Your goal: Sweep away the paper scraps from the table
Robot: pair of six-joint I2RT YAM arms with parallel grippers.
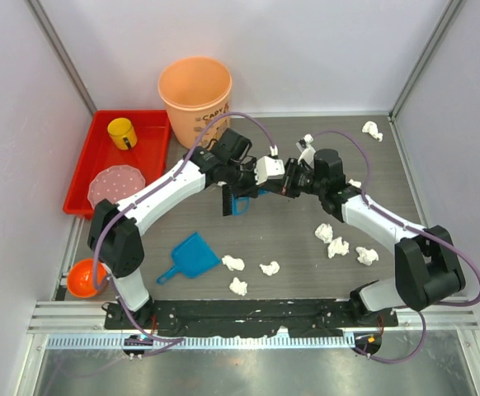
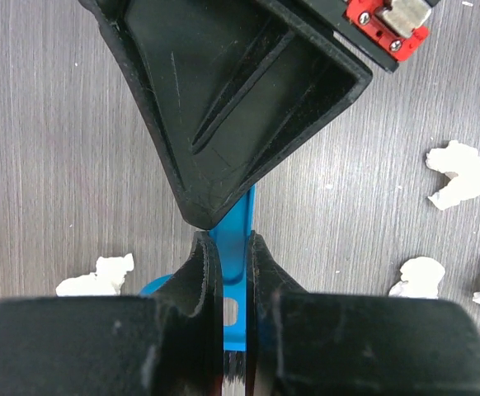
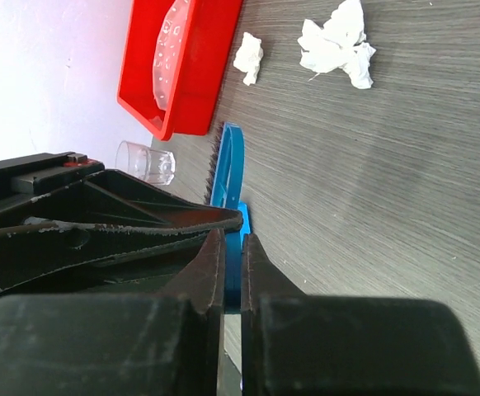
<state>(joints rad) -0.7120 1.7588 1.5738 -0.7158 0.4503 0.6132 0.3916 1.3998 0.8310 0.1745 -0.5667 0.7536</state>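
Seen from above: left gripper [image 1: 257, 183] and right gripper [image 1: 284, 183] nose to nose over the middle of the table [image 1: 289, 247], both pinched shut on the blue brush [image 1: 238, 200]. Paper scraps [image 1: 337, 247] loose on the wood: a cluster beside the right arm, three just right of the blue dustpan [image 1: 192, 256], a few more toward the far right corner. From the left wrist: fingers [image 2: 200, 280] closed tight on the thin blue handle, the other gripper's black finger just ahead, scraps lying to either side. From the right wrist: fingers [image 3: 209, 280] clamped on that same handle, two scraps beyond, near the red tray [image 3: 192, 91]; a small clear cup [image 3: 145, 162] just beside the tray.
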